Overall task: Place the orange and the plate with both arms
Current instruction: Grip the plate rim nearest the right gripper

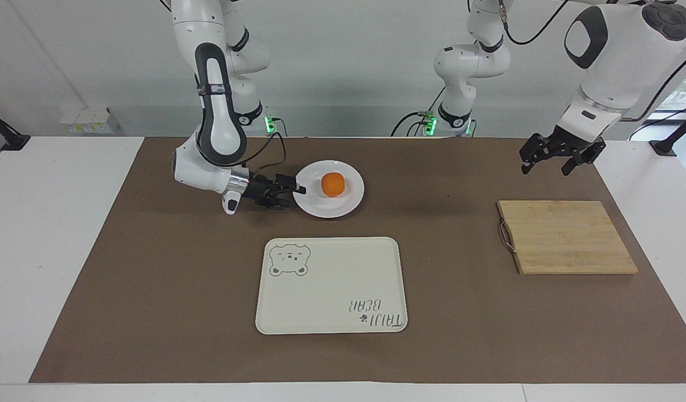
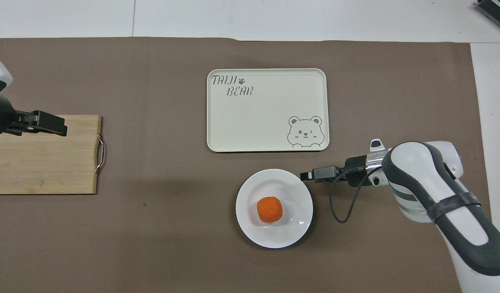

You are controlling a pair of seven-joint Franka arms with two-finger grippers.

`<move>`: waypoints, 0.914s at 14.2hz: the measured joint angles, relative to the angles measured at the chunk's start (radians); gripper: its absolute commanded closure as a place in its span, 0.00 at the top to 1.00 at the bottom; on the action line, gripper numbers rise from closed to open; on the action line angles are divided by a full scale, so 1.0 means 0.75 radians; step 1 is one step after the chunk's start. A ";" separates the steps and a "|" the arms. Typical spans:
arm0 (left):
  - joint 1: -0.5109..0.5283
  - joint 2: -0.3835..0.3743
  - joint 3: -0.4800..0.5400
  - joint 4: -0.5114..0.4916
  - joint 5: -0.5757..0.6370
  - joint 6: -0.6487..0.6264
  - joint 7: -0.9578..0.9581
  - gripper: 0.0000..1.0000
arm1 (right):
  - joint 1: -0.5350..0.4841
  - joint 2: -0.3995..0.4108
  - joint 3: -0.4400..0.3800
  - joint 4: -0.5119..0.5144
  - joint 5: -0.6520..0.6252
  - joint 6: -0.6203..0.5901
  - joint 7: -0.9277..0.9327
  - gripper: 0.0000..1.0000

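The orange (image 1: 333,184) sits in the middle of the white plate (image 1: 320,210) on the brown mat, nearer to the robots than the tray. In the overhead view the orange (image 2: 269,209) and the plate (image 2: 274,241) show in full. My right gripper (image 1: 298,188) is low and lies sideways, open, with its tips at the plate's rim on the side toward the right arm's end; it also shows in the overhead view (image 2: 305,176). My left gripper (image 1: 547,161) is open and empty, raised over the wooden board, and waits.
A cream rectangular tray with a bear print (image 1: 332,285) lies farther from the robots than the plate (image 2: 266,110). A wooden cutting board with a metal handle (image 1: 566,237) lies toward the left arm's end (image 2: 42,162).
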 measured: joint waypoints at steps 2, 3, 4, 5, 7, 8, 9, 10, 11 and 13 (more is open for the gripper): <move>0.000 0.000 0.000 0.000 0.000 0.000 0.000 1.00 | 0.005 -0.007 -0.001 -0.029 0.021 0.001 0.000 1.00; 0.000 0.000 0.000 0.000 0.000 0.000 0.000 1.00 | 0.023 -0.010 -0.001 -0.040 0.054 0.010 0.000 1.00; 0.000 0.000 0.000 0.000 0.000 0.000 0.000 1.00 | 0.052 -0.013 -0.001 -0.055 0.086 0.037 0.000 1.00; 0.000 0.000 0.000 0.000 0.000 0.000 0.000 1.00 | 0.084 -0.014 0.000 -0.073 0.107 0.071 -0.001 1.00; 0.000 0.000 0.000 0.000 0.000 0.000 0.000 1.00 | 0.129 -0.014 0.001 -0.102 0.120 0.115 -0.007 1.00; 0.000 0.000 0.000 0.000 0.000 0.000 0.000 1.00 | 0.133 -0.016 0.000 -0.108 0.121 0.121 -0.009 1.00; 0.000 0.000 0.000 0.000 0.000 0.000 0.000 1.00 | 0.133 -0.020 0.000 -0.114 0.121 0.122 -0.011 0.90; 0.000 0.000 0.000 0.000 0.000 0.000 0.000 1.00 | 0.133 -0.026 0.000 -0.124 0.121 0.124 -0.024 0.45; 0.000 0.000 0.000 0.000 0.000 0.000 0.000 1.00 | 0.133 -0.033 -0.001 -0.137 0.121 0.127 -0.035 0.15; 0.000 0.000 0.000 0.000 0.000 0.000 0.000 1.00 | 0.132 -0.037 -0.005 -0.156 0.121 0.129 -0.038 0.00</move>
